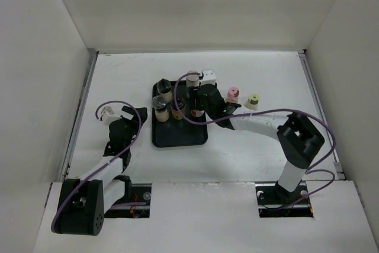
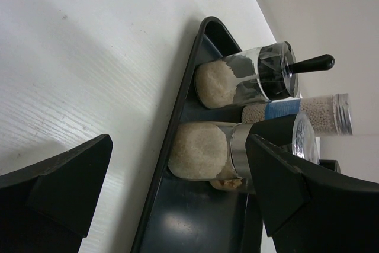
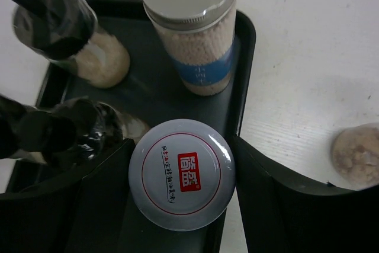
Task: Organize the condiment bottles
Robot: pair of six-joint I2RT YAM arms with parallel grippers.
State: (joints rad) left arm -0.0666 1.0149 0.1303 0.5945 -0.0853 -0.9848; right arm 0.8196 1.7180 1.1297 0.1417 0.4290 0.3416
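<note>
Right claw [image 3: 180,146] pinching white-capped bottle [image 3: 182,174] between its 2 fingers, tray [image 3: 246,39] under it, blue-band bottle [image 3: 198,45] just ahead. Left claw [image 2: 179,140] spread, empty. Bottle looks rigid, light, slick-sided: I'd hold mid-body, below cap, squeeze gently.

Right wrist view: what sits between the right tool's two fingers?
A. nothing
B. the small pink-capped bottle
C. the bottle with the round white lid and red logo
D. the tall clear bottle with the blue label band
C: in the right wrist view the bottle with the round white lid and red logo sits inside the right tool, whose black fingers press against both sides of the lid.
</note>
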